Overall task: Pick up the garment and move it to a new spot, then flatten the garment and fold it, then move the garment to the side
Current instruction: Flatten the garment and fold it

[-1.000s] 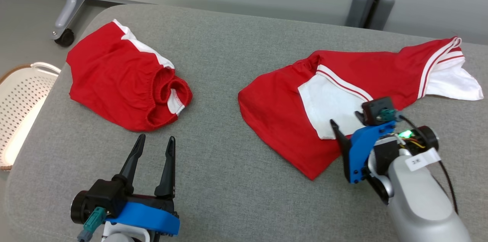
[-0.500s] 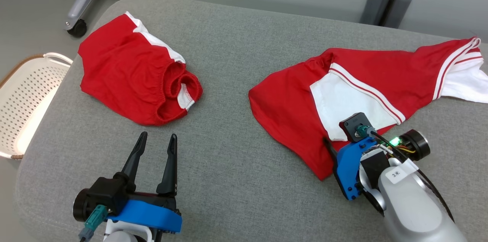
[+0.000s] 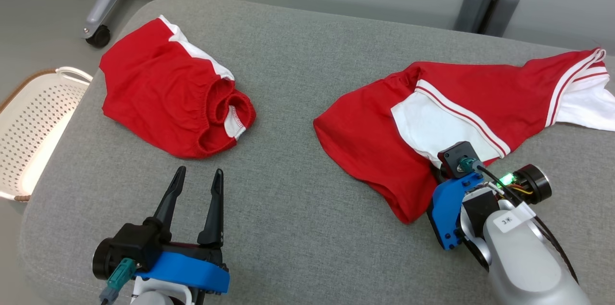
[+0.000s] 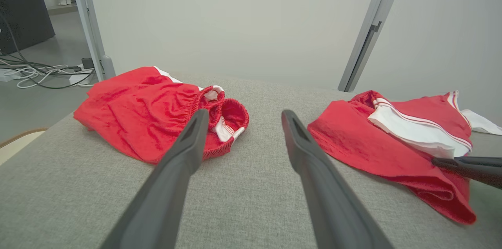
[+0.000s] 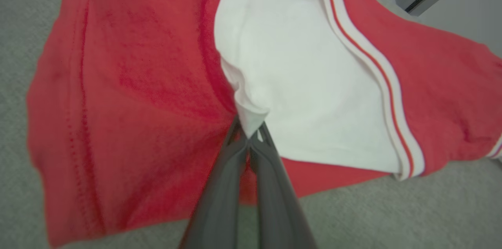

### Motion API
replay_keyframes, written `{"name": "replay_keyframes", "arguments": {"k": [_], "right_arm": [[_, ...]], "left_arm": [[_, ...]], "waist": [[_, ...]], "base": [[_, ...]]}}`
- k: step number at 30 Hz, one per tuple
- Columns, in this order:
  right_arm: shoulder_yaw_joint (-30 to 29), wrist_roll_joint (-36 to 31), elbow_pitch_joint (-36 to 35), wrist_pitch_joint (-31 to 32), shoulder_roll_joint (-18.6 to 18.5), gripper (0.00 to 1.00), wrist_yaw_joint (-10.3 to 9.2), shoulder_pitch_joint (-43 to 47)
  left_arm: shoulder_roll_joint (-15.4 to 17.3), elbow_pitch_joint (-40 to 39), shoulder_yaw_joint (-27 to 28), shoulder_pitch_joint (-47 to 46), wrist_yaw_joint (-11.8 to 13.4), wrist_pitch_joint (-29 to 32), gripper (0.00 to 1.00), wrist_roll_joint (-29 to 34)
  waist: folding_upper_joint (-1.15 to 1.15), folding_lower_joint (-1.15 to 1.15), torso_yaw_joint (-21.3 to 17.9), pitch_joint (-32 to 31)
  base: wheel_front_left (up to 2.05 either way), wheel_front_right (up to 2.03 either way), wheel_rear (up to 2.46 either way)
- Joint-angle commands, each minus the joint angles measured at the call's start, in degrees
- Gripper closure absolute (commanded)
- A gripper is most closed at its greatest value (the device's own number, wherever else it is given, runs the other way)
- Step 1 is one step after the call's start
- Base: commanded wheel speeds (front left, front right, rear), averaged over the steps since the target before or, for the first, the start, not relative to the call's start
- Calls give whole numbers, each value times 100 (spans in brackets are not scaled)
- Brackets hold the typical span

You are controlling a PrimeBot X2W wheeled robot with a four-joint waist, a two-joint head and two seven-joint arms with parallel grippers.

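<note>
The right jaws are shut tight on a pinch of the red-and-white jersey [image 5: 137,84]. In the right wrist view we see their two dark fingers [image 5: 227,186] meet at the tips in the middle of the frame. A puckered corner of the jersey's white panel [image 5: 313,84] is caught between them.

In the head view the jersey lies spread over the right half of the grey fabric-covered desk [image 3: 298,209], running from centre right to the right edge of the frame. The right arm's blue mount [image 3: 449,209] sits at the lower right, at the jersey's near hem.

The left jaws stand wide apart and hold nothing. They point up the frame at the lower left over bare desk, near the red shorts [image 3: 158,98]. The shorts lie crumpled at the upper left, well apart from the jersey.

In the left wrist view we see the shorts at the left and the jersey at the right. A white perforated basket [image 3: 29,122] stands beside the desk at the left edge of the head view.
</note>
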Motion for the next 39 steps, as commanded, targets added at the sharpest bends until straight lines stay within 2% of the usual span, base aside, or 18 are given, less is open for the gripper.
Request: {"name": "replay_keyframes", "arguments": {"k": [1,11,20,27,28,29,39], "right_arm": [[-25,57,-8,-71,-1,100,-1,40],[-307,505,-547,-575,10,100,0,504],[-720,803,-2073,-143,-153,100,0,1936],[-1377,803,-2949,199,72,100,0,2744],[-1465,815,-3041,218,125,92,0,2810],[-1540,827,-3099,237,162,0,0,2859],[-2136,1089,-3707,390,380,0,0,3161]], "left_arm": [[14,7,26,-14,-14,-16,0,12],[79,20,34,144,24,-16,0,-1],[163,-78,74,280,95,-1,0,-51],[217,-133,100,221,128,4,0,-92],[219,-132,92,204,128,6,0,-93],[222,-130,89,192,131,6,0,-91],[218,-63,39,194,149,3,0,-128]], "waist": [[0,0,-6,-8],[0,0,-191,-262],[0,0,-590,-408],[0,0,-895,-361],[0,0,-919,-358],[0,0,-944,-358],[0,0,-1017,-402]], "base": [[0,0,0],[0,0,0],[0,0,0],[0,0,0],[0,0,0],[0,0,0],[0,0,0]]}}
